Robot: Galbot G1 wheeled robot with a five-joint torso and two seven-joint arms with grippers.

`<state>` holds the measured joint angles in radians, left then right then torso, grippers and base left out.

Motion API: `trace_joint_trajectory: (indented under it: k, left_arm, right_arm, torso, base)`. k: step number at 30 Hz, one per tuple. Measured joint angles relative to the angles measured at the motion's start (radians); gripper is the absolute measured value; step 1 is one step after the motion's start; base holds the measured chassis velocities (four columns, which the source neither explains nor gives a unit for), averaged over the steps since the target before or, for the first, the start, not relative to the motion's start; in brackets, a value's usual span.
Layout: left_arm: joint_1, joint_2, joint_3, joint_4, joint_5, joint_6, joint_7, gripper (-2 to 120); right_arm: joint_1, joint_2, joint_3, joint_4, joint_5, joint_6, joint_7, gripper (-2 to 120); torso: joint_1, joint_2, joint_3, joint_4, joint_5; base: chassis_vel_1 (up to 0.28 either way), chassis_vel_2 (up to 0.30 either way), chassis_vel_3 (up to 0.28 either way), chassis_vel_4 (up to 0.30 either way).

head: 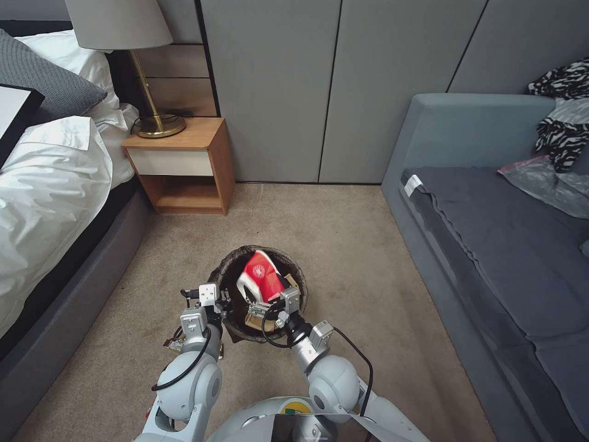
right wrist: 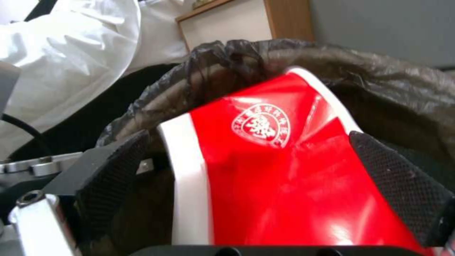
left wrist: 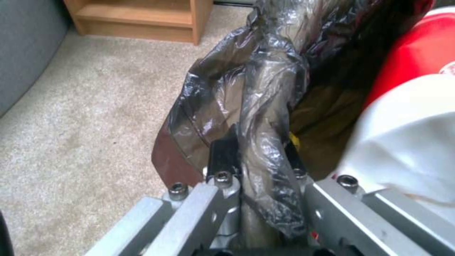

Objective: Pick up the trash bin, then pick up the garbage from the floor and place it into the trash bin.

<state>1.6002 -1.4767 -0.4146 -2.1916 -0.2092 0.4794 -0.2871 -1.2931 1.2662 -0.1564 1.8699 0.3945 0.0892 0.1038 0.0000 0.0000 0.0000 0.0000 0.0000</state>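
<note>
Beige carpet (head: 343,245) spreads between a bed (head: 49,184) at the left of the frame and a grey sofa (head: 491,245) at the right, a wooden nightstand (head: 184,166) at upper left. Low in the centre sits the trash bin (head: 300,276), held off the near side. The left end effector (left wrist: 258,153) reaches forward from a bent elbow and is clamped on the bin's bag-covered rim. The right end effector (head: 265,305), arm angled inward over the bin mouth, is open with a crushed red-and-white paper cup (head: 261,276) between its black pads (right wrist: 398,177), the cup tilted inside the bin opening.
</note>
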Motion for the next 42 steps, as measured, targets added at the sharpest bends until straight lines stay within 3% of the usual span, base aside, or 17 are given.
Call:
trace_joint_trajectory:
  k: [9,22,26,34,42]
  left_arm:
    - [-0.001,0.001,0.000,-0.002,0.000,0.001,0.000,3]
    - [-0.002,0.000,-0.001,-0.002,0.001,0.002,0.000,3]
    - [-0.002,0.000,-0.005,0.002,0.001,0.001,0.000,3]
    - [-0.001,0.001,-0.007,0.007,0.000,-0.003,0.002,3]
    - [0.001,0.002,-0.011,0.008,0.003,-0.019,0.005,3]
  right_arm:
    - [-0.024,-0.026,-0.001,0.076,0.130,-0.115,0.022,100]
    - [-0.034,-0.023,0.008,0.091,0.102,-0.099,0.016,100]
    - [-0.045,-0.015,0.032,0.138,0.028,-0.053,0.001,100]
    - [-0.102,0.018,0.144,0.247,-0.288,0.099,-0.039,100]
    - [-0.180,0.041,0.240,0.305,-0.389,0.162,-0.026,100]
  torso:
    - [0.000,0.000,0.000,0.0000,0.0000]
    - [0.000,0.000,0.000,0.0000,0.0000]
    - [0.000,0.000,0.000,0.0001,0.0001]
    - [0.000,0.000,0.000,0.0001,0.0001]
    - [0.000,0.000,0.000,0.0000,0.0000]
  base:
    - [0.000,0.000,0.000,0.000]
    - [0.000,0.000,0.000,0.000]
    - [0.000,0.000,0.000,0.000]
    - [0.000,0.000,0.000,0.000]
    - [0.000,0.000,0.000,0.000]
